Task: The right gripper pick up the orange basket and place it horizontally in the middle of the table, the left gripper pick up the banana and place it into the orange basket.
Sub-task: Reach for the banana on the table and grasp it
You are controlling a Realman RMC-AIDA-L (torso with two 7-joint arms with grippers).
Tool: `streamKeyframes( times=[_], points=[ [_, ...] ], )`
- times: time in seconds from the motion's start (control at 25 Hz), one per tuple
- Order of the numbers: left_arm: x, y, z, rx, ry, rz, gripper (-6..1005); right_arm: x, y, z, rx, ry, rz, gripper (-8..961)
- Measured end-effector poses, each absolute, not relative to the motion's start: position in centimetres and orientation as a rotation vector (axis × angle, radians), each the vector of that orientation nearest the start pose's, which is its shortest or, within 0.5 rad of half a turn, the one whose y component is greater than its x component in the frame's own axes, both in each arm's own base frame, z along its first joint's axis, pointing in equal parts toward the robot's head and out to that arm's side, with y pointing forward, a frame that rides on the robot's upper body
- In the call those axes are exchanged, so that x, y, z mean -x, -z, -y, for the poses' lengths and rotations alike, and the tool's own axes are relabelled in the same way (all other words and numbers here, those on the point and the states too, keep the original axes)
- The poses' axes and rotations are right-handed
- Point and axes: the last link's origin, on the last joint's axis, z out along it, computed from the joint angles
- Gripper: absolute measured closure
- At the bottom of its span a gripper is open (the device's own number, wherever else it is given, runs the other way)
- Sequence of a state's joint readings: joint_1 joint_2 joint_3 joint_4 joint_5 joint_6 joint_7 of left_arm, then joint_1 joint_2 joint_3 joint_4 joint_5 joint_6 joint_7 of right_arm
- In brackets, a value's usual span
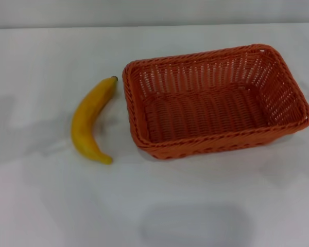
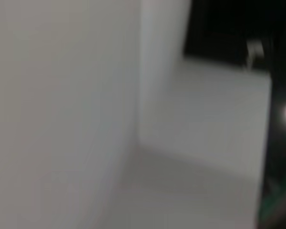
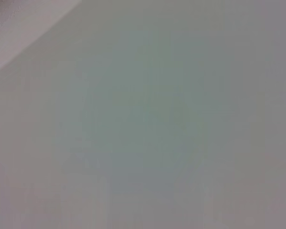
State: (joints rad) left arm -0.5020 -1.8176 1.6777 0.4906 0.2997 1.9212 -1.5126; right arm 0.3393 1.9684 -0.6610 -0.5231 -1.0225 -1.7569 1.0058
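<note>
Right of centre in the head view, the orange basket [image 1: 216,100] sits upright on the white table [image 1: 195,206], its open mouth facing up and its long side running across the frame, slightly tilted so the right end rides higher. It holds nothing. That lie already looks close to the horizontal, mid-table placement the task asks for, so I judge the basket step done or nearly so, with an unobstructed opening left for loading.

Just beside the basket's left short wall, apart from it, the banana [image 1: 91,121] lies flat on the table, dark stem tip toward the upper part of the frame and near the basket's rim, curve bulging left. Lying free on that side, it suits an approach by the left arm.

Neither of the 2 claws appears in any view: both wrist views show only pale, featureless surfaces, so whether either is released or clenched cannot be told.
</note>
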Motion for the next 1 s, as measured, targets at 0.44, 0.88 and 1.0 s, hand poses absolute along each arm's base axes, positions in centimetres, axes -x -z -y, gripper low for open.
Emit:
streamKeyframes(
  times=[0.44,0.88,1.0],
  points=[
    [15.6,-8.8,-32.6,2.991,1.313,0.392,144,-28.7,-13.7,-31.2,1.833,-1.302,-0.19,244],
    [16.4,-6.8,-35.0,2.818,0.237,0.544,144,-29.4,-13.5,-31.6,1.828,-1.252,-0.242,244],
    [17.0,-7.5,-35.4,2.683,0.101,0.596,144,-29.6,-13.4,-31.8,1.819,-1.238,-0.262,244]
  ],
)
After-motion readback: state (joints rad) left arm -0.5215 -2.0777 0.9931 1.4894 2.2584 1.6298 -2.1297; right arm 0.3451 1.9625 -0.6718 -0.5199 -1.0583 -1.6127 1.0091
